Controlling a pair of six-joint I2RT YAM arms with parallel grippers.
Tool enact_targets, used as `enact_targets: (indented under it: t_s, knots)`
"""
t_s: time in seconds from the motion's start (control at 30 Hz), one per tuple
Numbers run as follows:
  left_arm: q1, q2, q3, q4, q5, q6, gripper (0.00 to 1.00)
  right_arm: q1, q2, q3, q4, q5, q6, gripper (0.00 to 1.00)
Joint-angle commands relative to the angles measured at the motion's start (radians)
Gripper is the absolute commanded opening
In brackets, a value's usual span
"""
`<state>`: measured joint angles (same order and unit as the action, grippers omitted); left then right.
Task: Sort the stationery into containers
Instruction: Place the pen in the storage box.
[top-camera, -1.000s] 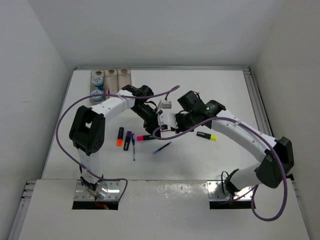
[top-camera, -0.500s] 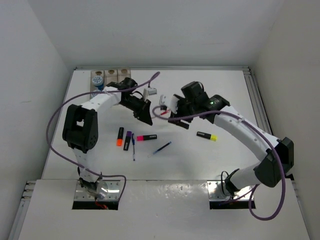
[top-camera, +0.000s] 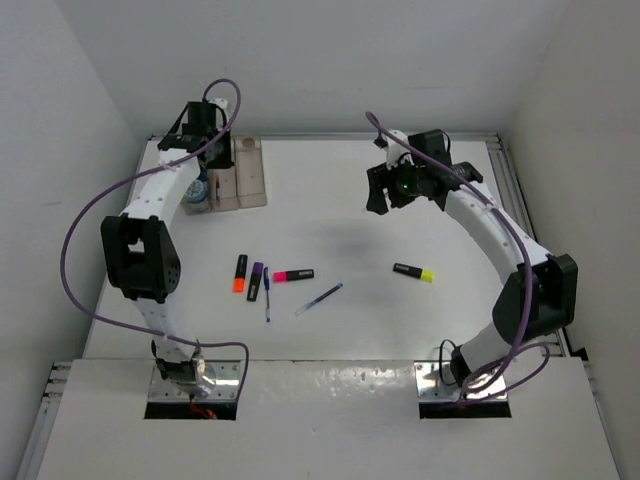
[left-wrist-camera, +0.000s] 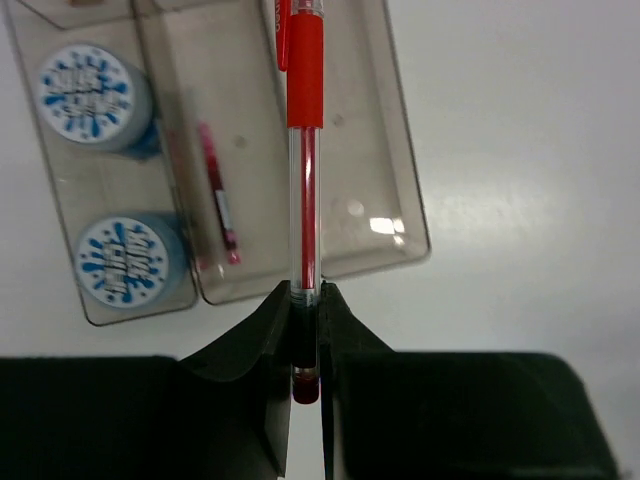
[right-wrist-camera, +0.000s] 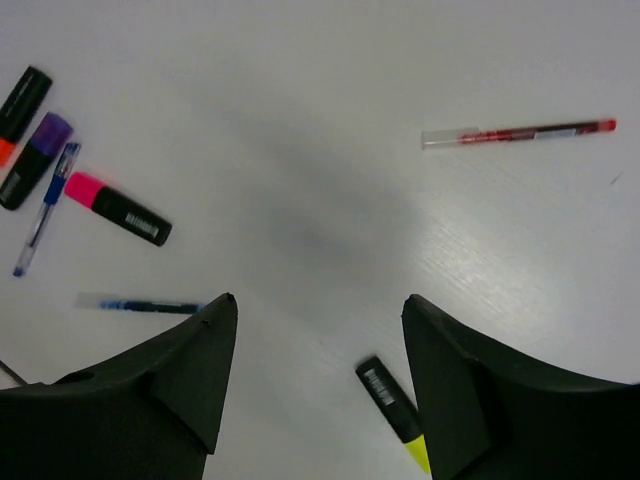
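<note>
My left gripper (left-wrist-camera: 306, 295) is shut on the lower end of a red pen (left-wrist-camera: 306, 190). The pen hangs over the right slot of the tan tray (left-wrist-camera: 400, 200), and in the top view this gripper (top-camera: 218, 150) sits at the back left above the tray (top-camera: 250, 178). Two blue-and-white discs (left-wrist-camera: 95, 85) fill the left slot. A thin red pen (left-wrist-camera: 218, 205) lies in the middle slot. My right gripper (right-wrist-camera: 318, 300) is open and empty, high over the table (top-camera: 395, 188). Beneath it are the yellow highlighter (right-wrist-camera: 392, 412) and another red pen (right-wrist-camera: 520, 131).
On the table's near left lie the orange (top-camera: 240, 273), purple (top-camera: 256, 281) and pink (top-camera: 293, 275) highlighters, plus two blue pens (top-camera: 267, 292) (top-camera: 320, 298). The yellow highlighter (top-camera: 413, 272) lies apart on the right. White walls close in three sides.
Both grippers were close together over the table's middle. The left one has swung back-left over the tray with the red pen; the right has opened and pulled away to the back.
</note>
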<state>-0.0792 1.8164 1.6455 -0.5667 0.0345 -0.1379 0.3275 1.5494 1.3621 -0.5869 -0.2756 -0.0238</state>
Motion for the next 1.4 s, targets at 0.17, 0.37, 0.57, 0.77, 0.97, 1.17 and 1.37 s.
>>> enact_targets:
  t_s: [0.17,0.37,0.57,0.77,0.97,1.17,1.37]
  knots:
    - [0.015,0.188,0.16,0.013,-0.274,-0.124,0.0,-0.1,0.067,-0.017,0.124,-0.036,0.409,0.64]
    - [0.027,0.273,0.22,-0.022,-0.248,-0.141,0.14,-0.111,0.143,0.023,0.148,0.021,0.43,0.64]
    - [0.041,0.282,0.215,-0.018,-0.228,-0.149,0.3,-0.127,0.213,0.052,0.147,0.098,0.504,0.67]
    - [0.044,0.274,0.238,-0.022,-0.147,-0.132,0.74,-0.12,0.299,0.087,0.136,0.266,0.673,0.68]
    - [0.039,0.204,0.235,-0.019,-0.088,-0.135,0.75,-0.094,0.445,0.218,0.087,0.45,0.782,0.65]
    - [0.027,0.097,0.149,0.004,-0.067,-0.123,0.75,-0.058,0.58,0.365,0.048,0.617,0.841,0.65]
    - [0.003,0.018,0.09,0.008,-0.062,-0.123,0.75,-0.048,0.655,0.407,0.047,0.707,0.858,0.63]
